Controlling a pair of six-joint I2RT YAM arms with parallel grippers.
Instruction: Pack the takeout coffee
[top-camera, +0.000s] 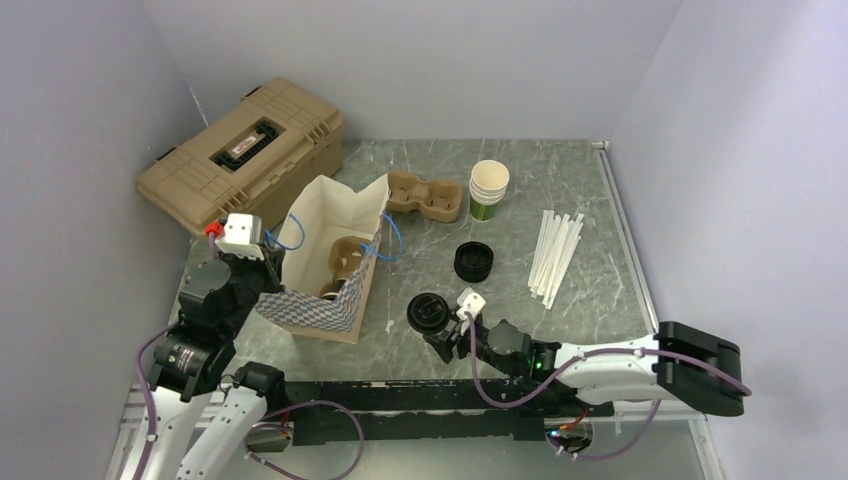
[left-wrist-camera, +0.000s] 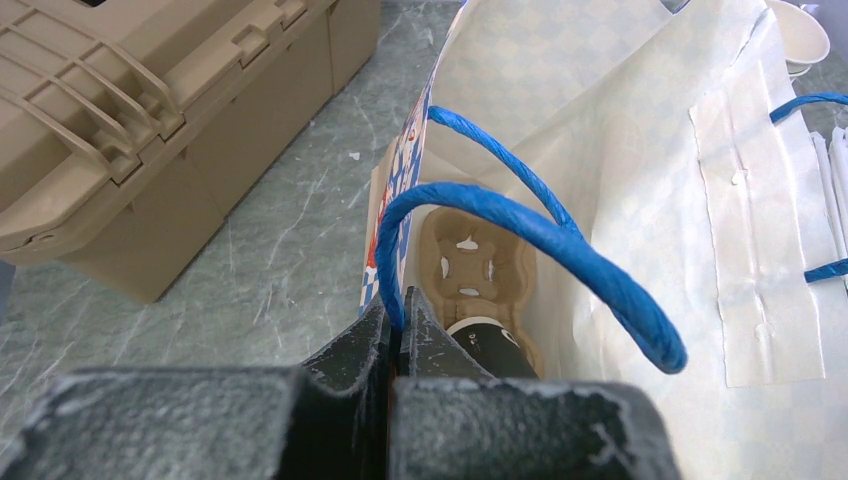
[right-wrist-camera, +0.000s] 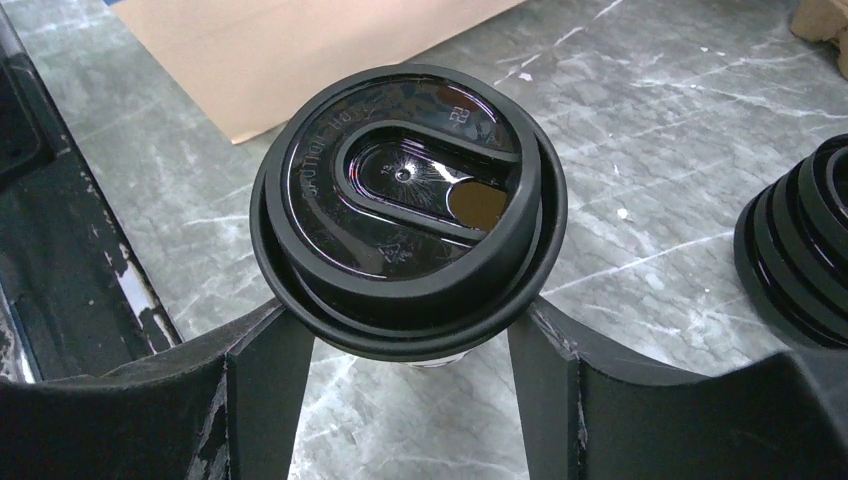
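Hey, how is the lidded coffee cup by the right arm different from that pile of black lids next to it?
The takeout coffee is one lid pressed onto a pale cup; the stack of lids is several lids nested, with no cup. The takeout coffee is held in the right gripper's jaws; the stack of lids stands free on the table. Both show round black plastic lids.

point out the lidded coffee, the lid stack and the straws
coffee (right-wrist-camera: 405, 200), right wrist view, middle of its black lid
lid stack (top-camera: 473, 261), top view, on the top lid
straws (top-camera: 555, 255), top view, middle of the bundle
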